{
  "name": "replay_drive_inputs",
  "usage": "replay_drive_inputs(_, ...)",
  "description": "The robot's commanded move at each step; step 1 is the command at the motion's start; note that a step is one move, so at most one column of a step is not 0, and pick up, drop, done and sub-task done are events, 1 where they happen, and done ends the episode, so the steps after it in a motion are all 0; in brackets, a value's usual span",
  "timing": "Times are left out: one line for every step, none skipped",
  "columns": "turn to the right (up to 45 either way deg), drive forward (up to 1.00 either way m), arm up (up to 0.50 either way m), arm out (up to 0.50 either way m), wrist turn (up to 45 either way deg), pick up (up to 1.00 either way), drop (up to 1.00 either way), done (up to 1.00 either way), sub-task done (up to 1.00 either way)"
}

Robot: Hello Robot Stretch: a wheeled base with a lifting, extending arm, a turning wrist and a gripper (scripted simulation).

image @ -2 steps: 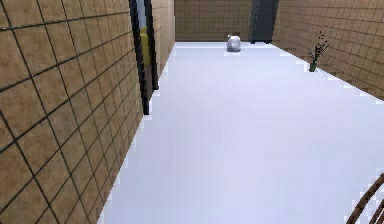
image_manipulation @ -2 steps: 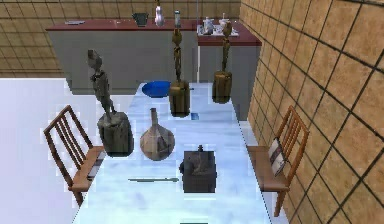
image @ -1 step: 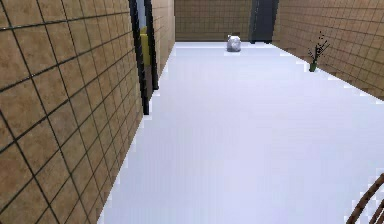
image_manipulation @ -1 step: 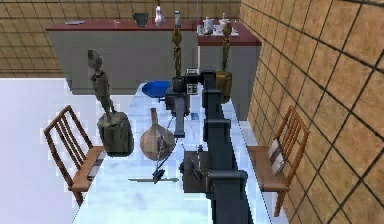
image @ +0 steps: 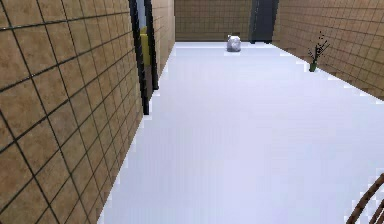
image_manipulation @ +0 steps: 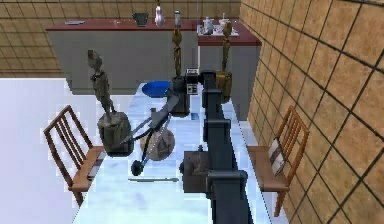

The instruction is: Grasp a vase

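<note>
Reaching over what?
The long table (image_manipulation: 130, 190), with the counter (image_manipulation: 110, 55) beyond it; my arm (image_manipulation: 222, 140) lies along the table so the gripper (image_manipulation: 178, 100) gets toward its far end, near a blue plate (image_manipulation: 155, 89).
And the vase?
I judge it's the slim white shape (image_manipulation: 158, 15) on that counter, well apart from the gripper.
Fingers apart or together? Holding anything?
Cannot tell either; things on the tabletop stand behind them.
</note>
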Motion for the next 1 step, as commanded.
replay_drive_inputs(0.0,0.00,0.00,0.00,45.0,0.00,0.00,0.00,0.00)
